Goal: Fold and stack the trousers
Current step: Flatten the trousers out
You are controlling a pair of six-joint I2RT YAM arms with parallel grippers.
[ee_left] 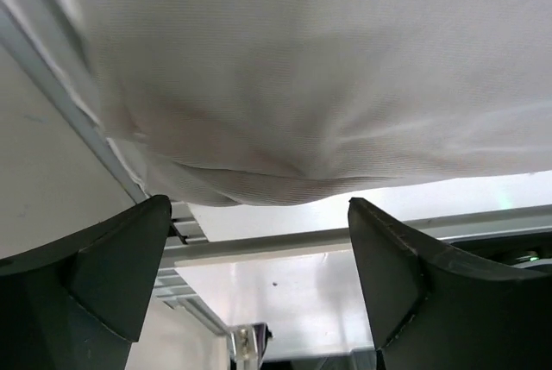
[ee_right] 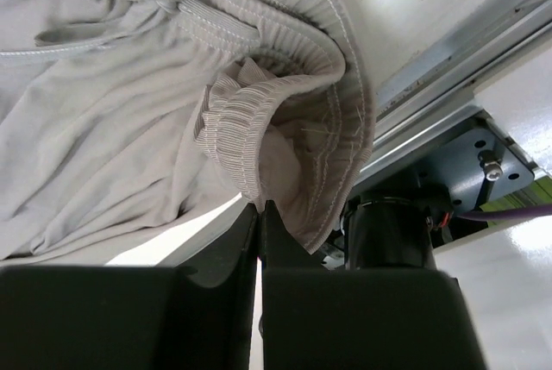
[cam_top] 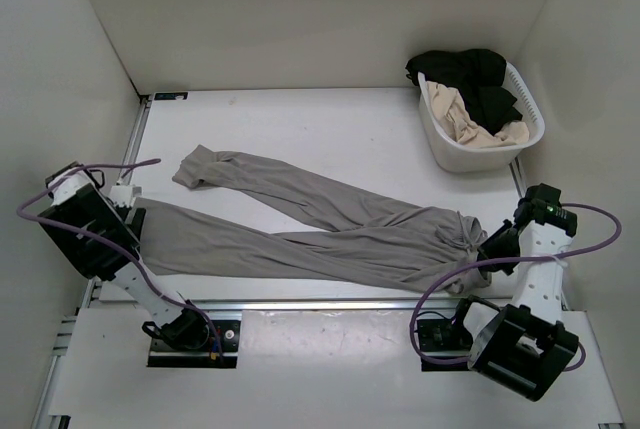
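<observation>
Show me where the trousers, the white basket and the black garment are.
trousers [cam_top: 300, 249]: top view, near leg.
white basket [cam_top: 468, 155]: top view, near wall.
black garment [cam_top: 470, 71]: top view, bunched top part.

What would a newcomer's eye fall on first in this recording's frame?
Long grey-taupe soft fabric trousers sprawl across the middle of the white table, legs splayed leftward. The right gripper is shut on their ribbed waistband, while the left gripper stands open at a leg's end. In the far right corner, a white plastic basket holds a black garment and a beige-cream garment.
</observation>
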